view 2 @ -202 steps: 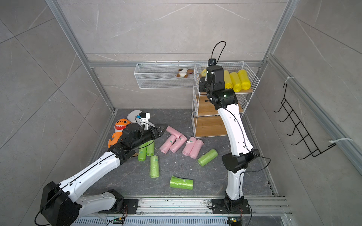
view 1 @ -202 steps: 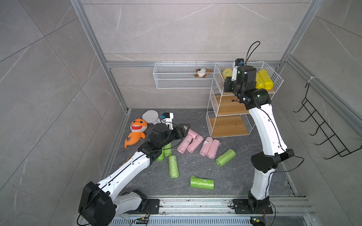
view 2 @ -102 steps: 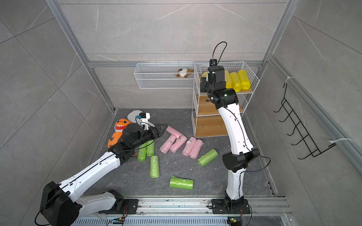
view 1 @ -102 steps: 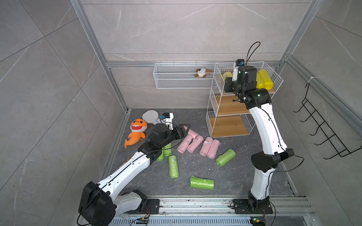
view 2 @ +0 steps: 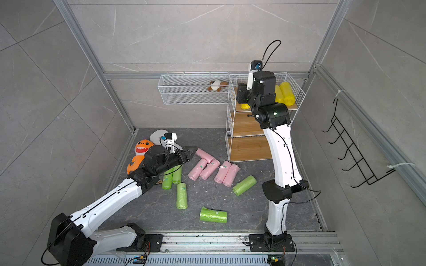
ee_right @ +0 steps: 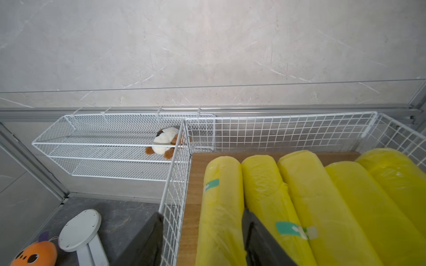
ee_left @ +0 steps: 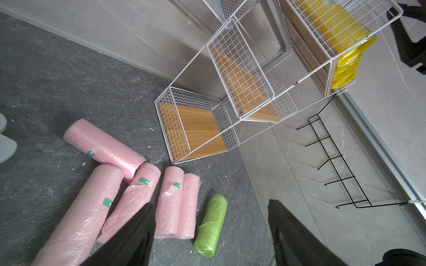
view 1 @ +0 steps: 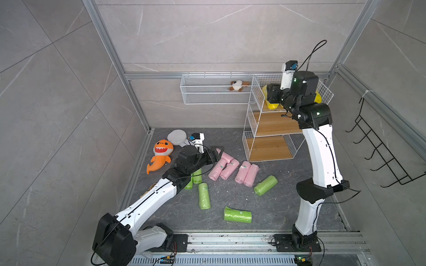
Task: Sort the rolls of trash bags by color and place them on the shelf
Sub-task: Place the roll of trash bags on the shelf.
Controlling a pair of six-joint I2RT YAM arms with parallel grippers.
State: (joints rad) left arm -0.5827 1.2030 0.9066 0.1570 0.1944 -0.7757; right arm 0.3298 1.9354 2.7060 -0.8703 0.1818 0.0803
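The shelf [view 1: 272,124] stands at the back right. Several yellow rolls [ee_right: 311,195] lie side by side on its top board. My right gripper [ee_right: 202,213] is open at that tier's left end. The leftmost yellow roll [ee_right: 219,207] rests on the board between its fingers, and one finger is outside the wire side wall. Several pink rolls [view 1: 242,171] and several green rolls [view 1: 265,185] lie on the dark floor. My left gripper [view 1: 214,154] hovers open over the pink rolls [ee_left: 133,200], holding nothing. The two lower shelf boards [ee_left: 198,129] are bare.
An orange shark plush [view 1: 161,154] and a white round-topped stand [view 1: 177,137] sit at the floor's back left. A long white wire basket [view 1: 216,92] on the back wall holds a small plush dog [view 1: 237,85]. A black hook rack [view 1: 382,149] hangs on the right wall.
My right gripper's jaws have spread apart around the leftmost yellow roll on the top tier. The left arm has not moved.
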